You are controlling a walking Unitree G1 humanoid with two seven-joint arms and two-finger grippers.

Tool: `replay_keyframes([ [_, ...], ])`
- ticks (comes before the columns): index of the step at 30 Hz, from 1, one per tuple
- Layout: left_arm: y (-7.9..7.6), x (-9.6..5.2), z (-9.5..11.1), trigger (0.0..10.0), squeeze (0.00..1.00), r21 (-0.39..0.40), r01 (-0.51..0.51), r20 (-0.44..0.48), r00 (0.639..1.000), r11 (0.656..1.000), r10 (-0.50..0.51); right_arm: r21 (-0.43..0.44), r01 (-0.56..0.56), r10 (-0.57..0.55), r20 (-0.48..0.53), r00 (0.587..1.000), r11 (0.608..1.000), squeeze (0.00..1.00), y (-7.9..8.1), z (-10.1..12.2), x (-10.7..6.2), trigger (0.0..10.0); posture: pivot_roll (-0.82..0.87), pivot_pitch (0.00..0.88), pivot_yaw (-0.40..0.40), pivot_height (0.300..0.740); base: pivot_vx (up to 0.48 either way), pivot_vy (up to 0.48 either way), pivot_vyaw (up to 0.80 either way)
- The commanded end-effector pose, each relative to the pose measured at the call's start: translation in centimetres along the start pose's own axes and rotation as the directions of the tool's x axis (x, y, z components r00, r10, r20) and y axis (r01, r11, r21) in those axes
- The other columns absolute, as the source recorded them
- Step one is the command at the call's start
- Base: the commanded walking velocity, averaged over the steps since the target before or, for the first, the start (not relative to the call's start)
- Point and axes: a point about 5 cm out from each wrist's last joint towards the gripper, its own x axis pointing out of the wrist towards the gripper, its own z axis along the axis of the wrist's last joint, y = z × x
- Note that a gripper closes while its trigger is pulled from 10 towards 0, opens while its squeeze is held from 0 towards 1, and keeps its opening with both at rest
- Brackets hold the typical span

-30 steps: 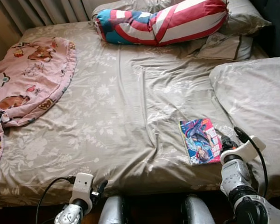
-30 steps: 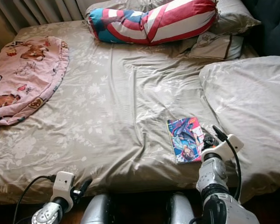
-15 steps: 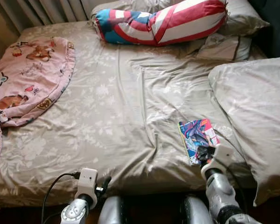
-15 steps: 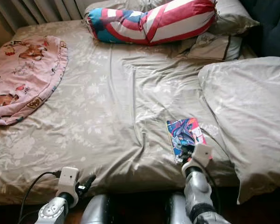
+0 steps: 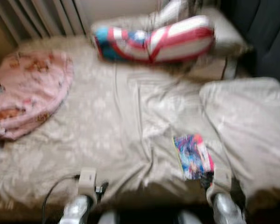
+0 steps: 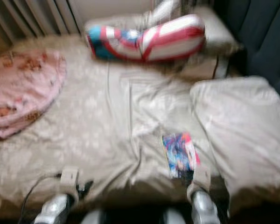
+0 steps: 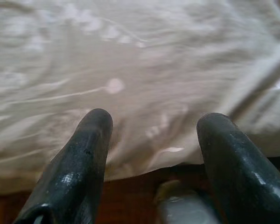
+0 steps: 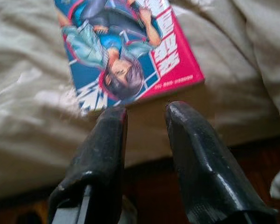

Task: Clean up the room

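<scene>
Right gripper [image 8: 144, 112] fingers slightly parted, holding nothing, just short of comic book [image 8: 126, 51] near bed's [image 5: 107, 116] front edge, left gripper [image 7: 151, 123] fingers wide apart, empty, over sheet, striped bolster [image 5: 154, 39] at head, pink blanket [image 5: 28, 91] far left, views blurred.

You can read no text with certainty. The comic book [image 8: 126, 51] lying on the bed sheet [image 5: 121, 116] carries large white title characters on a red band along one cover edge, plus a thin line of small print near its corner; both are too blurred for you to decipher.
</scene>
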Motion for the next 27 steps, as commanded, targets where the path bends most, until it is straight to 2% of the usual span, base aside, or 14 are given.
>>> replay_keyframes([
  [1,0.7,-0.4,-1.3,10.0,0.0,-0.011,-0.029,-0.066,0.997,1.0,0.028,-0.012,0.008,-0.009,-0.047,0.999,1.0,0.0,0.1,-1.2,-0.3,10.0,-0.09,0.0,0.019,0.739,0.0,0.0,0.0],
  [4,0.4,-0.5,-1.9,10.0,0.0,0.004,-0.027,-0.098,0.995,1.0,0.028,-0.029,0.032,-0.034,-0.082,0.996,0.999,0.0,-0.3,-2.2,-0.7,10.0,-0.08,0.0,0.009,0.74,0.0,0.0,0.0],
  [6,0.0,-0.8,-2.8,10.0,0.0,0.022,-0.025,-0.136,0.99,0.999,0.028,-0.049,0.024,-0.031,-0.154,0.988,0.999,0.0,-0.5,-3.8,-1.2,10.0,-0.07,0.0,-0.007,0.74,0.0,0.0,0.0],
  [7,-0.2,-0.9,-3.2,10.0,0.0,0.002,-0.033,-0.151,0.988,0.999,0.033,-0.063,0.018,-0.029,-0.171,0.985,0.998,0.0,-0.6,-4.3,-1.4,10.0,-0.07,0.0,-0.012,0.74,0.0,0.0,0.0],
  [11,-0.7,-1.1,-4.1,10.0,0.0,-0.018,-0.034,-0.191,0.981,0.999,0.03,-0.064,0.035,-0.046,-0.181,0.982,0.997,0.0,-0.9,-4.5,-1.5,10.0,-0.08,0.0,-0.001,0.74,0.0,0.0,0.0],
  [16,-1.5,-1.6,-5.5,10.0,0.0,-0.003,-0.01,-0.246,0.969,1.0,0.009,-0.034,0.022,-0.027,-0.158,0.987,0.999,0.0,-0.5,-3.7,-1.2,10.0,-0.13,0.0,0.009,0.74,0.0,0.0,0.0],
  [19,-2.2,-1.9,-6.3,10.0,0.0,-0.002,-0.011,-0.283,0.959,1.0,0.01,-0.126,-0.054,0.033,-0.164,0.986,0.991,0.0,0.3,-3.5,-1.0,10.0,-0.14,0.0,-0.008,0.74,0.0,0.0,0.0],
  [24,-3.3,-1.9,-6.4,10.0,0.0,-0.023,-0.009,-0.291,0.957,1.0,0.002,-0.139,-0.058,0.033,-0.178,0.984,0.989,0.0,-0.1,-3.9,-1.2,10.0,-0.11,0.0,-0.026,0.74,0.0,0.0,0.0],
  [27,-3.3,-1.8,-6.4,10.0,0.0,-0.024,-0.015,-0.29,0.957,1.0,0.008,-0.145,-0.073,0.043,-0.198,0.979,0.987,0.0,0.3,-4.5,-1.4,10.0,-0.11,0.0,-0.023,0.74,0.0,0.0,0.0],
])
